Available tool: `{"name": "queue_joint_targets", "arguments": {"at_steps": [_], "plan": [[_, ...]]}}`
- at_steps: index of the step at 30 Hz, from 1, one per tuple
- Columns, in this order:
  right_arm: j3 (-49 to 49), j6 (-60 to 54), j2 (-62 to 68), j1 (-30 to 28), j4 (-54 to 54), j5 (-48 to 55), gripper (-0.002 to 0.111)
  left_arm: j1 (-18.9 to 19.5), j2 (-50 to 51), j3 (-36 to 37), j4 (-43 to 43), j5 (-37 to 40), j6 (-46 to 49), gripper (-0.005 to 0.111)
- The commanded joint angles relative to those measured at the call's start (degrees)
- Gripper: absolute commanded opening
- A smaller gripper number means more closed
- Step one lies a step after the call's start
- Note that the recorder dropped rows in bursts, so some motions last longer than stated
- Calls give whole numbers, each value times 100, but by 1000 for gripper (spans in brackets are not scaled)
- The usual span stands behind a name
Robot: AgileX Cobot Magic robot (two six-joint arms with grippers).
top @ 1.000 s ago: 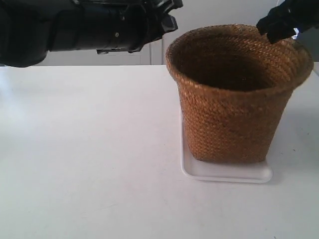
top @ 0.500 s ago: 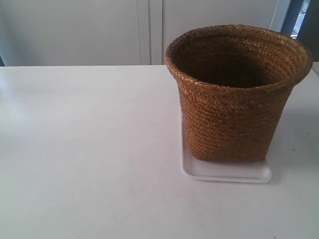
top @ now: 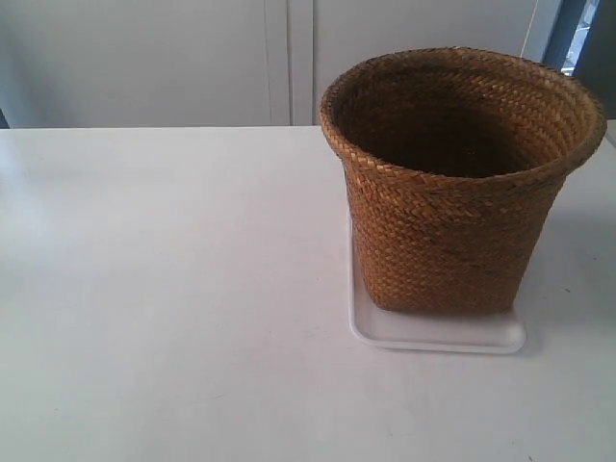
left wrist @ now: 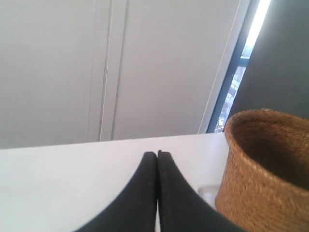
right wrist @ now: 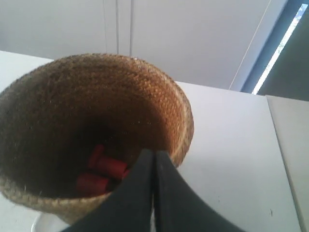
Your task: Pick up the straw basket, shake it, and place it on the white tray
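Note:
The brown straw basket [top: 454, 183] stands upright on the white tray [top: 438, 332] at the right of the white table. No arm shows in the exterior view. My left gripper [left wrist: 157, 153] is shut and empty, off to one side of the basket [left wrist: 263, 169], with a corner of the tray [left wrist: 206, 194] showing beside it. My right gripper [right wrist: 154, 152] is shut and empty, held above the basket [right wrist: 91, 130] near its rim. Red cylindrical pieces [right wrist: 99, 174] lie in the basket's bottom.
The white table [top: 164, 289] stretches wide to the left of the basket. Pale cabinet doors [top: 279, 58] stand behind the table. A dark window frame [top: 587, 38] is at the far right.
One second ago both arms were in the exterior view, one at the upper left and one over the basket's right rim. Both have since withdrawn out of that view. The basket has not moved.

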Motion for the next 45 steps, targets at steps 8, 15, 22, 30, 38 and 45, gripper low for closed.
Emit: {"name": "queue_joint_targets", "arguments": {"at_steps": [8, 15, 22, 30, 38, 45], "plan": [[968, 81, -1100, -29, 45, 167, 0, 28, -261, 536, 57, 1186, 46, 0], [968, 81, -1100, -29, 45, 167, 0, 28, -261, 536, 57, 1225, 46, 0], [968, 81, -1100, -29, 45, 167, 0, 28, -261, 536, 57, 1225, 46, 0], [968, 81, -1100, -29, 45, 167, 0, 28, -274, 548, 173, 1054, 261, 0], [968, 81, -1100, -29, 45, 155, 0, 1015, -2027, 2470, 120, -40, 418, 0], [968, 24, -1100, -29, 45, 155, 0, 1170, -4056, 3667, 120, -138, 323, 0]]}}
